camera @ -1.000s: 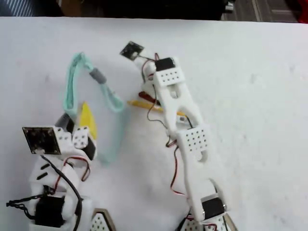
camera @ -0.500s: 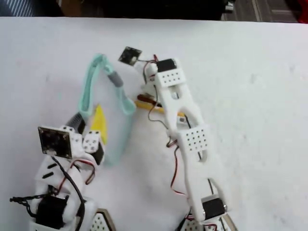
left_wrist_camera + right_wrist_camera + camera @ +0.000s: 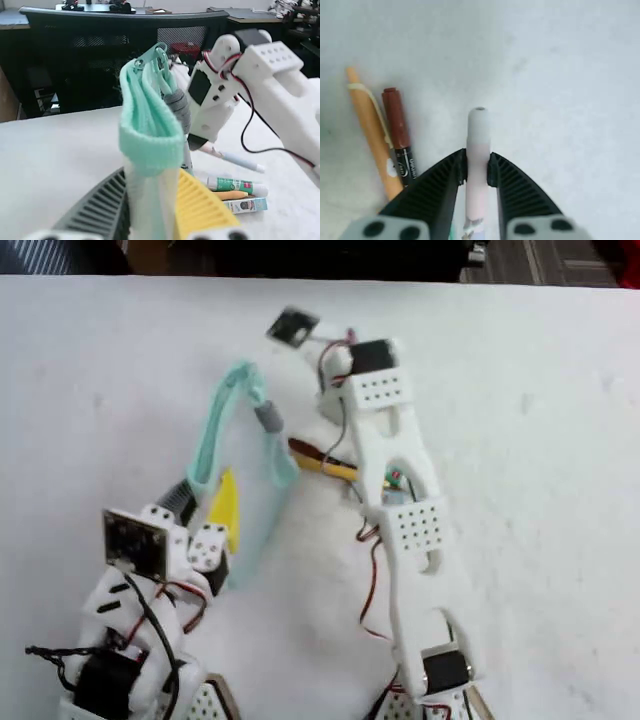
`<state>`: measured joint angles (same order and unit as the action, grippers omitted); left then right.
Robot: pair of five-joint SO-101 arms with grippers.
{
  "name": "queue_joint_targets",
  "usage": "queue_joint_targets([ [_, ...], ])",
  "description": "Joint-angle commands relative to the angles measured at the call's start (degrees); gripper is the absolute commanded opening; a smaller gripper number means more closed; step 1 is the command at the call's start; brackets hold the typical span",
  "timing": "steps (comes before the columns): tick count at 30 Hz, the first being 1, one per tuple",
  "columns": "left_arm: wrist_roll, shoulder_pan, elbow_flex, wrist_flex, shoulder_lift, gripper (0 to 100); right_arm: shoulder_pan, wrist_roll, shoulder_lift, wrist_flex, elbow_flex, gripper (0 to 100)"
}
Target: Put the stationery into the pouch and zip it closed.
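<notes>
Pouch (image 3: 212, 440) | high view: gripped at its near end by left gripper (image 3: 205, 512), stretched away from it toward right arm (image 3: 400, 490) | left wrist view: mint fabric pinched tight between grey and yellow fingers (image 3: 200, 210) | right wrist view: right gripper (image 3: 477, 167) clamped on white pen (image 3: 478, 130); orange pen (image 3: 367, 125) and brown marker (image 3: 397, 130) lying just beside it

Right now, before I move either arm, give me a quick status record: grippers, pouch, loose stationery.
left gripper: shut on pouch
pouch mouth: open, not zipped
right gripper: shut on white pen
loose on table: orange pen and brown marker, side by side
task state: white pen not yet in pouch
</notes>
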<state>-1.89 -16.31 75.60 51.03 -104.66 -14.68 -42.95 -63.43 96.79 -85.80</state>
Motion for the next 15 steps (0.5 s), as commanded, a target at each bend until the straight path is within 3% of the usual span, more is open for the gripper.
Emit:
queue_joint_targets([
  [1,3.9,-3.2,-0.5,3.0,0.1,13,3.1,3.8,4.8,1.8,-7.0,1.6],
  [4,2.1,-2.9,-0.5,3.9,0.1,18,5.9,7.3,4.9,1.9,-9.6,1.6],
  [15,2.2,-2.9,-0.5,3.8,0.1,18,14.0,15.0,18.6,2.0,-8.4,1.6],
])
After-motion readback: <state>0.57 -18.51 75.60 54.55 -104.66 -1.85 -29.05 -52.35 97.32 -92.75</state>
